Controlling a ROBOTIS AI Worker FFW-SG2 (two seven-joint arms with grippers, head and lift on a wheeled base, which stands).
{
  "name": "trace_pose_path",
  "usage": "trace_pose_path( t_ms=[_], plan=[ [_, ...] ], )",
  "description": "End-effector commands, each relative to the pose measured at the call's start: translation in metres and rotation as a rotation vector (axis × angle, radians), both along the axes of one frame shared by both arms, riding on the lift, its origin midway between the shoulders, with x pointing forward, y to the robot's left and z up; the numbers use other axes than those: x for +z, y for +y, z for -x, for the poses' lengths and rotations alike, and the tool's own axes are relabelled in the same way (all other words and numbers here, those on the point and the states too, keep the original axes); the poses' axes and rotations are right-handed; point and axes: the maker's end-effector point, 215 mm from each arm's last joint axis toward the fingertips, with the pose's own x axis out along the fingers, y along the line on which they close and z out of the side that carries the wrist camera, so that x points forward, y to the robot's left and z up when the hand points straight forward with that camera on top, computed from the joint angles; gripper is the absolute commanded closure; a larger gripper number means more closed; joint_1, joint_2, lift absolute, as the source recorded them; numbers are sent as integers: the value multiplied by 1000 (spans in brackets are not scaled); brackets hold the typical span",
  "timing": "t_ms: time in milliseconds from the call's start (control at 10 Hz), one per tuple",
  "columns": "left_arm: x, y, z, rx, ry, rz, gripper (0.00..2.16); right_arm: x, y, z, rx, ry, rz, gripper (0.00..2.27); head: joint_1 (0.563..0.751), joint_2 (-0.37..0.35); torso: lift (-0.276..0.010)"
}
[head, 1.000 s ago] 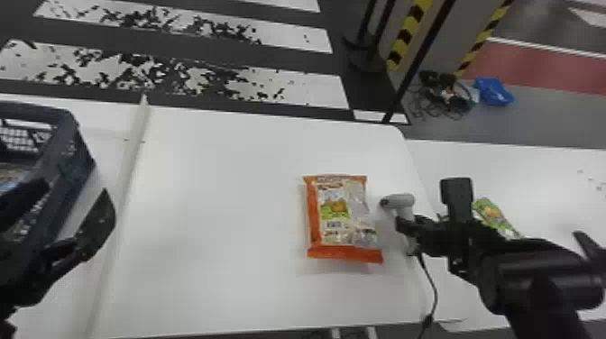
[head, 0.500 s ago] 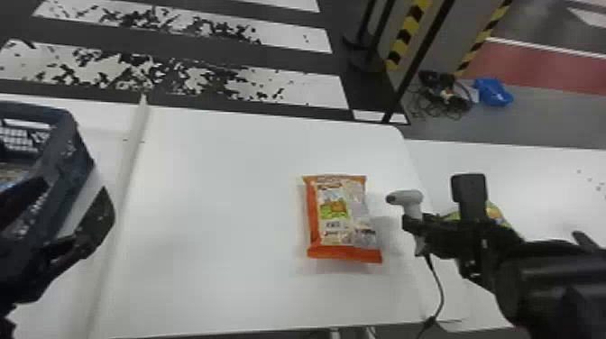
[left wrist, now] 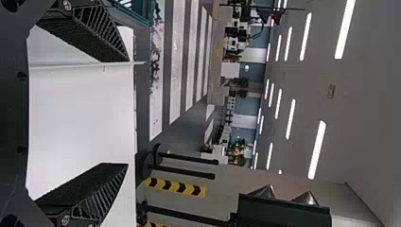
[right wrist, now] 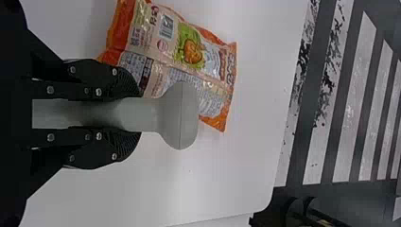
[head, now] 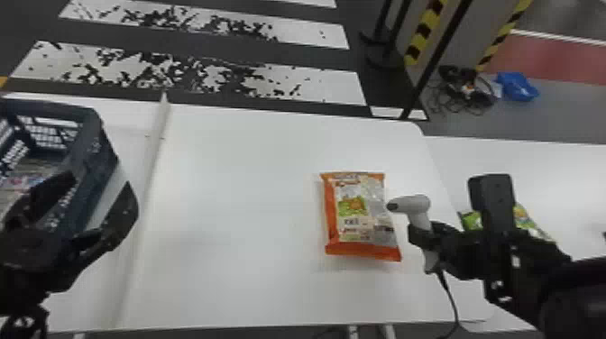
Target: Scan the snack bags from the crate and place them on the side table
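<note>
Behind right arm (head: 532, 254): green bag (head: 528, 222) | at left: crate (head: 95, 155), contents unclear

The left hand (head: 101, 180) is spread wide, the right hand (head: 423, 245) clamped.

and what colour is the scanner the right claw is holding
The scanner is light grey, showing best in the right wrist view.

Left gripper (head: 100, 187): black; wedge-shaped fingers (left wrist: 82, 38) show rough inner faces, slatted sides, silver screws. Right gripper (head: 419, 236): black; fingers (right wrist: 106, 78) rounded, ribbed near tips, silver screws. Right arm (head: 577, 297): black, boxy housing (head: 498, 203).
</note>
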Motion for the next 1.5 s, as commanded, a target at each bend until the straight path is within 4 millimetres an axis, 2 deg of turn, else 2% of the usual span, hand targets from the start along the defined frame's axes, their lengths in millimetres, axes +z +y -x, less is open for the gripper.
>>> trace_pose_path(
  t_ms=[0,300,600,1100,1400],
  plan=[
    [0,0,1,2,1,1,87,7,28,14,37,17,-18,2253,695,-146,-81],
    [-1,-3,2,-3,4,8,87,4,69,29,108,53,-28,2253,695,-79,-81],
    [-3,-3,4,-2,8,7,87,-2,87,25,138,57,7,2253,695,-29,-81],
    [-4,-1,4,4,11,9,87,-19,92,16,145,76,46,2256,695,-8,-81],
    [-8,1,3,9,14,9,87,-21,92,10,145,73,62,2256,695,-5,-81]
  ],
)
